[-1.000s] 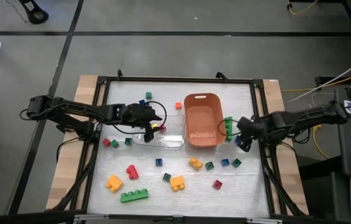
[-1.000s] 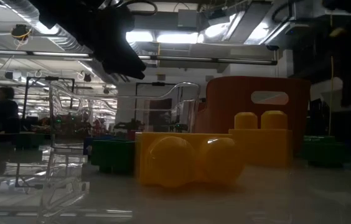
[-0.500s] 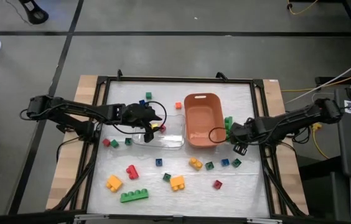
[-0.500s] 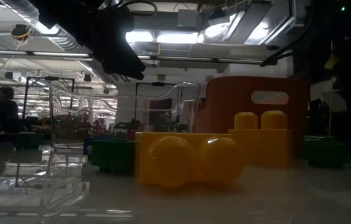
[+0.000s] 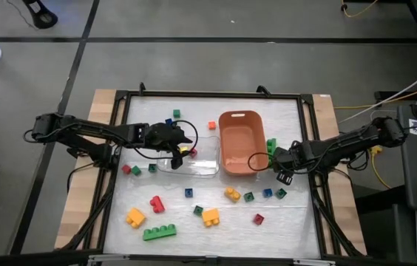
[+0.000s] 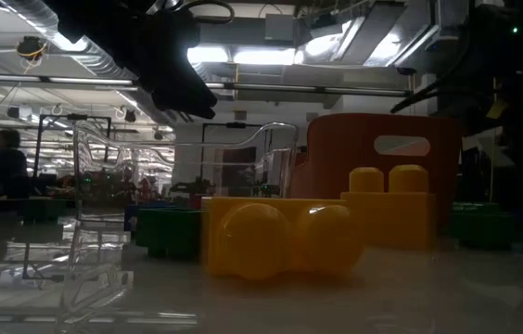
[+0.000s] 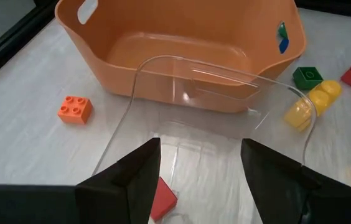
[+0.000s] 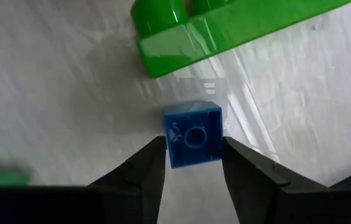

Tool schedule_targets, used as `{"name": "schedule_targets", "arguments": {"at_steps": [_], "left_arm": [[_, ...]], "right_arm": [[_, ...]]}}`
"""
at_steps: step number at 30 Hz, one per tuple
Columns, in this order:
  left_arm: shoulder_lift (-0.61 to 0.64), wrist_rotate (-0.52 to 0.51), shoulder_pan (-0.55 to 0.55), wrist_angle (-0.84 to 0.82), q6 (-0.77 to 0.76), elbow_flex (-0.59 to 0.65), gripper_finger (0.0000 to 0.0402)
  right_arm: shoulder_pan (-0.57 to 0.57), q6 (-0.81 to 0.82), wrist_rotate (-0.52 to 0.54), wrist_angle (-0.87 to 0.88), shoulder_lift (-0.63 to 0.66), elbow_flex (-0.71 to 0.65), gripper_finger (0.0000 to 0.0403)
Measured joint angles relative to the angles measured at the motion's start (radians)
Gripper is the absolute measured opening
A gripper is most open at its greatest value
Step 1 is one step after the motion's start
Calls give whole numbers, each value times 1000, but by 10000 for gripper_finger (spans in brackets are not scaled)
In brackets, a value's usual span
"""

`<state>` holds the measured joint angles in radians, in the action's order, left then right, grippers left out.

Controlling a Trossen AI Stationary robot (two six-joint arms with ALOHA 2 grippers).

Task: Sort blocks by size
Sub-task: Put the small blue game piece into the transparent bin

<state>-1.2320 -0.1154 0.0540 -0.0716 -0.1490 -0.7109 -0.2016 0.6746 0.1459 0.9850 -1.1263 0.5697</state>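
Note:
A small blue block (image 8: 193,142) lies on the table beside a larger green brick (image 8: 225,28), just right of the orange bin (image 5: 240,142). My right gripper (image 8: 194,152) points down over it, open, one finger on each side of the blue block. My left gripper (image 7: 200,149) hangs open above the clear tray (image 7: 225,81), in which a red block (image 7: 163,200) lies. More blocks lie scattered on the table: a long green one (image 5: 160,231), yellow ones (image 5: 135,217) and several tiny cubes (image 5: 267,193). My right gripper comes from above with its fingertips (image 8: 154,158) close against the blue block's two opposite sides (image 8: 170,146). I cannot tell whether they touch it. The block sits flat on the table.
The orange bin stands at the table's middle with the clear tray (image 5: 186,164) to its left. The green brick (image 5: 270,145) lies against the bin's right wall. A black frame (image 5: 308,133) runs round the table. In the low view a yellow brick (image 6: 280,237) fills the foreground.
My right gripper has gone down toward the table beside the green brick and has tipped to point more steeply down. Its fingers keep the same gap. The blocks have kept still.

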Motion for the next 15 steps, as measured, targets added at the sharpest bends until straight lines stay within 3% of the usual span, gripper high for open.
{"name": "schedule_targets", "arguments": {"at_steps": [11,15], "left_arm": [[0,0,0,1,0,0,210],[0,0,0,1,0,0,210]], "right_arm": [[0,-1,5,-122,0,-88,156],[0,-1,5,-126,0,-91,139]]}}
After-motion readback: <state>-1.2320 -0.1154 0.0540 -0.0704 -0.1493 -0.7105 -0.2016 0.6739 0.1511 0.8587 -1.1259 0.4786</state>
